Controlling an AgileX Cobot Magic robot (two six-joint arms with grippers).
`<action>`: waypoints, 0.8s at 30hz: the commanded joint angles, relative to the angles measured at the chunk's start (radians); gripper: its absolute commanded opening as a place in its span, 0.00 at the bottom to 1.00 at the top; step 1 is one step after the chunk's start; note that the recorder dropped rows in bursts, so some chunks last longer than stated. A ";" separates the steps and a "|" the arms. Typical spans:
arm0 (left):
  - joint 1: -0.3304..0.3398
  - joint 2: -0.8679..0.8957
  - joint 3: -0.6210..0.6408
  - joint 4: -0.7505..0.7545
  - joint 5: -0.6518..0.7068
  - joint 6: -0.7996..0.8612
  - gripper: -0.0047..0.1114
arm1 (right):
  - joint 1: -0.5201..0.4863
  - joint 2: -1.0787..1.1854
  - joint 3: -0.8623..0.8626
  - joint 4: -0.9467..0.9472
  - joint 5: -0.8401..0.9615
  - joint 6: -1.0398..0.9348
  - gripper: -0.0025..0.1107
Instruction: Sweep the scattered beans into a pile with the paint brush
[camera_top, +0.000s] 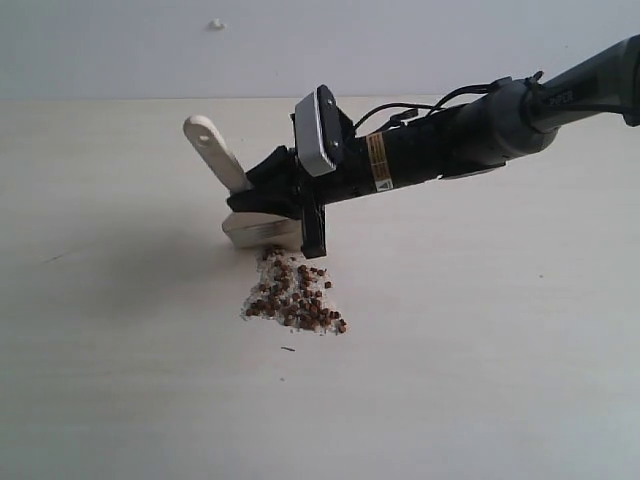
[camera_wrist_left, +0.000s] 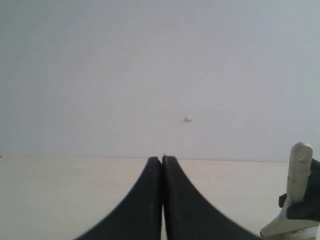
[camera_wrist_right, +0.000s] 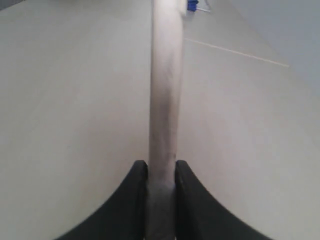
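Beans (camera_top: 295, 298): gathered with white grains into a loose triangular heap on the table (camera_top: 520, 380); one dark fleck lying just beyond the heap, on the side away from the brush.
Paint brush (camera_top: 222, 160): wide end down at the heap's far tip, handle tilted up and away from it.
Right gripper (camera_top: 270, 190): pinching the brush handle, just above the heap's far tip.
Left gripper (camera_wrist_left: 162, 167): fingers pressed together, holding nothing, well apart from the heap.
Risk: judged likeliest, a stroke too hard or too fast, flicking beans back out of the heap; also a handle twisting in the pinch, steering the bristles off line.
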 joint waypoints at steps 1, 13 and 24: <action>-0.006 -0.005 0.002 -0.005 0.003 -0.003 0.04 | -0.006 0.002 -0.009 -0.150 -0.067 0.099 0.02; -0.006 -0.005 0.002 -0.005 0.003 -0.003 0.04 | -0.006 -0.036 -0.009 -0.159 -0.117 0.132 0.02; -0.006 -0.005 0.002 -0.005 0.003 -0.003 0.04 | -0.006 -0.209 -0.007 -0.156 0.313 0.481 0.02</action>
